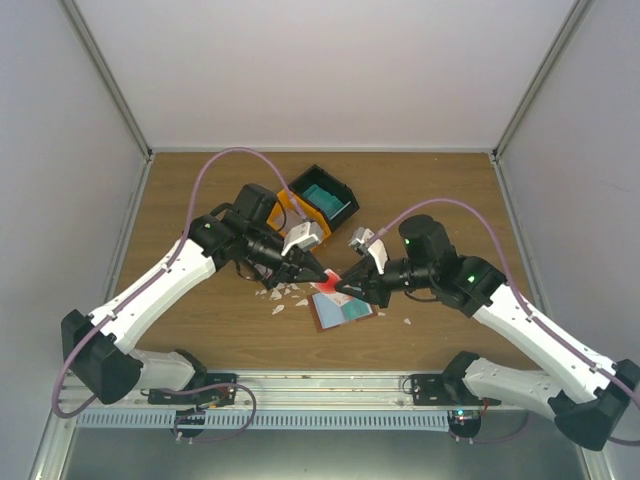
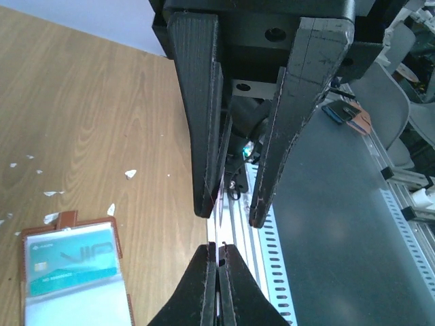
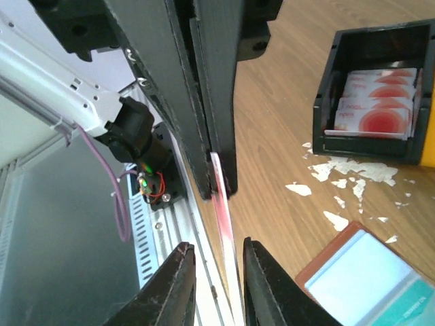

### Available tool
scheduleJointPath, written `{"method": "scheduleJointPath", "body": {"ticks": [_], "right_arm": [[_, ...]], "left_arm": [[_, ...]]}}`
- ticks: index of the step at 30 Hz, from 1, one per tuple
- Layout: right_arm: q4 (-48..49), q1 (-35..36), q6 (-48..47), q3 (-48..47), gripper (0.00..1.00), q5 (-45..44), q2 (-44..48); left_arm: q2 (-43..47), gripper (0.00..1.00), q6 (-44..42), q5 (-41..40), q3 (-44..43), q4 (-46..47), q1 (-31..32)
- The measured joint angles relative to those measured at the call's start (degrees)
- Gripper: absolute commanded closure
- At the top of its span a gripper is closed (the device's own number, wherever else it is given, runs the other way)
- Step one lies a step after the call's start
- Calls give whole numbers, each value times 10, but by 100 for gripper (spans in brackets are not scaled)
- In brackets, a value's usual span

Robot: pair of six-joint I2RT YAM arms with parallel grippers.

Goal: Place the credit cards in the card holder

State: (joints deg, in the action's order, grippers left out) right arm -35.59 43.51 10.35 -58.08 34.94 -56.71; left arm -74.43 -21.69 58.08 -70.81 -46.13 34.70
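Note:
My left gripper is shut on a white credit card with a red mark, held on edge above the table. The card shows edge-on in the right wrist view. My right gripper is open, one finger on each side of the card's free end; I cannot tell whether they touch it. The reddish-brown card holder lies open on the table just below, with a teal card in its clear pocket. It also shows in the right wrist view.
A black bin and an orange bin stand behind the grippers. The black bin holds teal cards in the top view, and another black bin holds several white-and-red cards in the right wrist view. White scraps litter the table left of the holder.

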Motion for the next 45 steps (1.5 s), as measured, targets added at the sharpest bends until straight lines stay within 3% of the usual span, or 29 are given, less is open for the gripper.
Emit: {"method": "scheduleJointPath", "body": {"ticks": [5,9,11,13,14,20,23,26,32,38,45], "right_arm": [[-2,0,-18,4,98,21,-7],[3,0,-26,19,99,29,-8],[7,-1,-26,26,99,31,-8],[14,-1,-25,31,100,32,-7],[22,0,-21,34,100,32,-5],[50,0,23,49,99,-40,26],[58,-4,58,61,100,-99,30],[68,-24,95,101,100,-137,28],[119,-97,135,205,100,-117,-12],[187,-143,143,232,99,-61,-100],[195,-157,146,233,100,-92,-148]], "left_arm": [[-7,100,-4,0,5,-2,12],[-7,98,1,-3,18,1,15],[-7,83,7,-6,23,4,16],[-3,45,21,-22,30,16,16],[-1,37,29,-34,33,24,16],[33,21,148,-184,73,89,16],[67,22,223,-262,123,129,16],[119,29,310,-319,205,178,16],[199,38,476,-379,355,266,34],[166,49,573,-407,411,327,61],[76,53,617,-424,419,371,86]]}}
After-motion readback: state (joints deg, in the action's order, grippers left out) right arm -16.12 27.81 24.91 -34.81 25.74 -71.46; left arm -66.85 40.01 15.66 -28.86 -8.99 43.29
